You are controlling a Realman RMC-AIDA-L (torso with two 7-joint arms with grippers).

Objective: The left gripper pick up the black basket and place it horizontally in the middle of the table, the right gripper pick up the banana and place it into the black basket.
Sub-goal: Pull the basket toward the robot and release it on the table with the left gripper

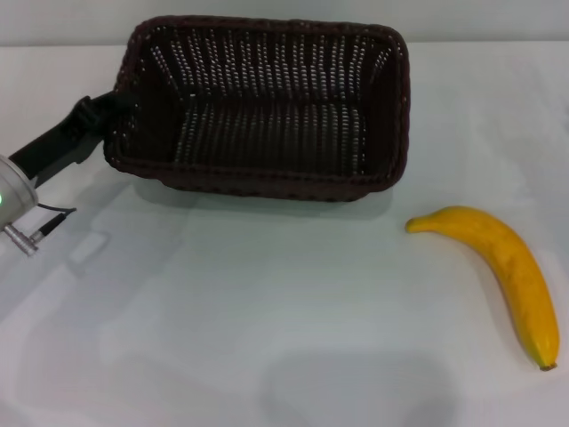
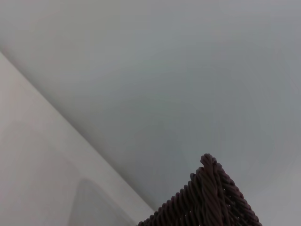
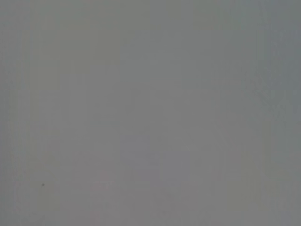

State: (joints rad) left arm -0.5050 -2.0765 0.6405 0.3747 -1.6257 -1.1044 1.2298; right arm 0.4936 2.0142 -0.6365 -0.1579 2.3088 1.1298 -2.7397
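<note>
Woven wicker, stiff and probably light, forms the black basket at the table's far side; the left gripper appears clamped on its rim.

A plain pale grey wall runs as a narrow strip across the far side of the scene in the head view, bare and evenly lit, meeting the white surface in front of it along a soft straight line. In the left wrist view a broad, smooth grey plane fills most of the picture and borders a paler band along a straight slanting edge; which of these two is wall cannot be told. The right wrist view shows only flat, featureless grey
</note>
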